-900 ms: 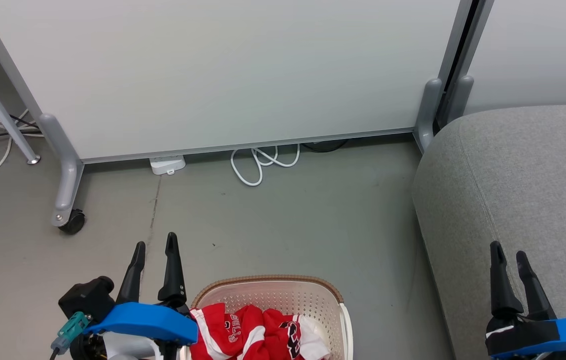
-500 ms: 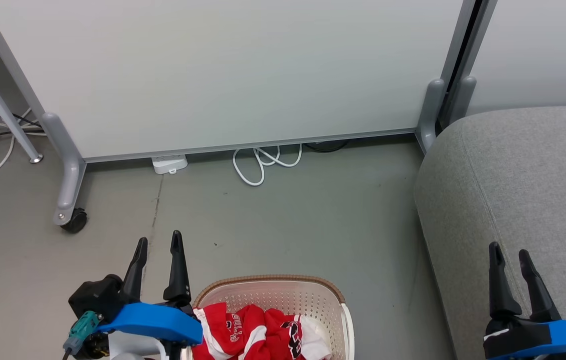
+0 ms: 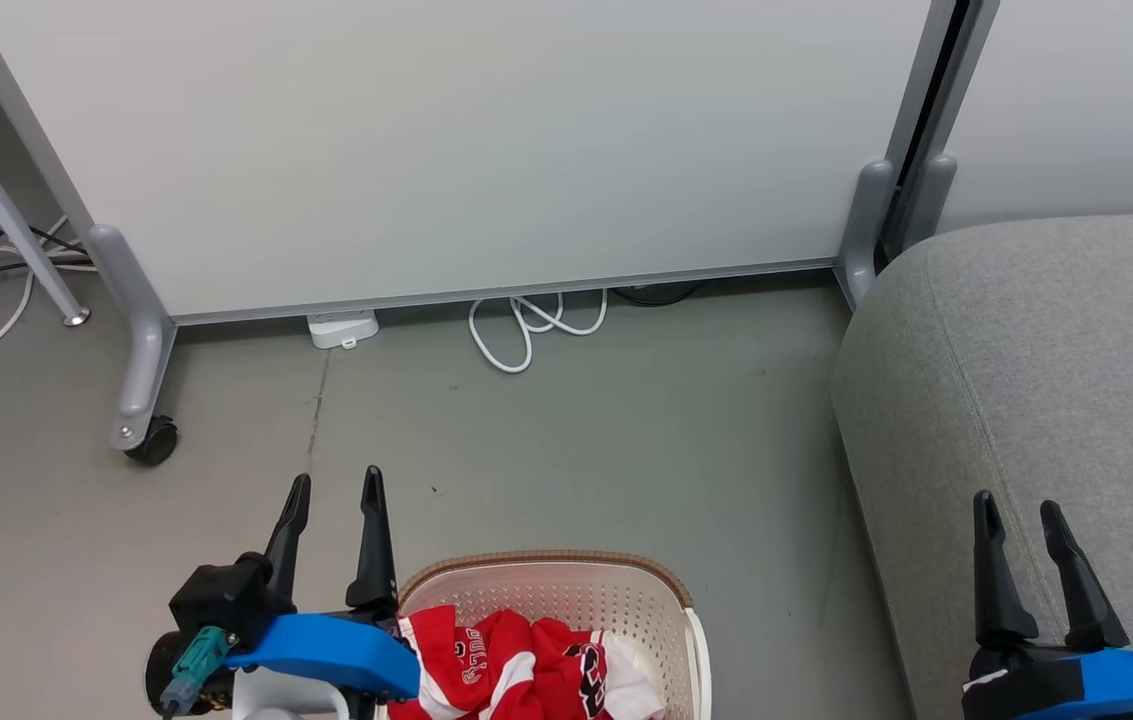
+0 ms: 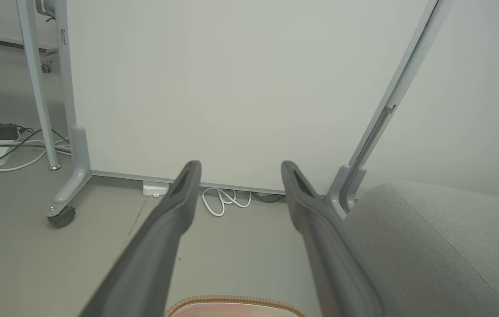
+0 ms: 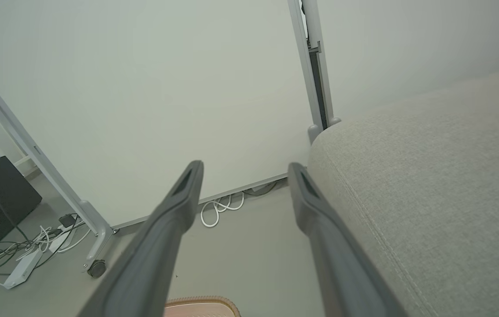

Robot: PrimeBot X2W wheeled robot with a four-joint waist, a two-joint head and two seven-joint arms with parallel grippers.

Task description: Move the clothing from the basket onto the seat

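Left claw (image 3: 337, 480) stands spread and empty; the basket (image 3: 546, 557) sits just right of it, red clothing (image 3: 516, 665) heaped inside. I'd tip down, pinch a thick fold, then lift straight up. Right claw (image 3: 1014, 502), also spread, hangs over the seat (image 3: 1026, 330).

You have open floor (image 3: 766, 560) between the basket (image 3: 546, 556) and the seat (image 3: 1036, 340) — the partition panel (image 3: 446, 150) walls off the far side.

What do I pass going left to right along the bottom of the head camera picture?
left gripper → basket with the clothing in it → strip of floor → seat, with the right gripper over its near part
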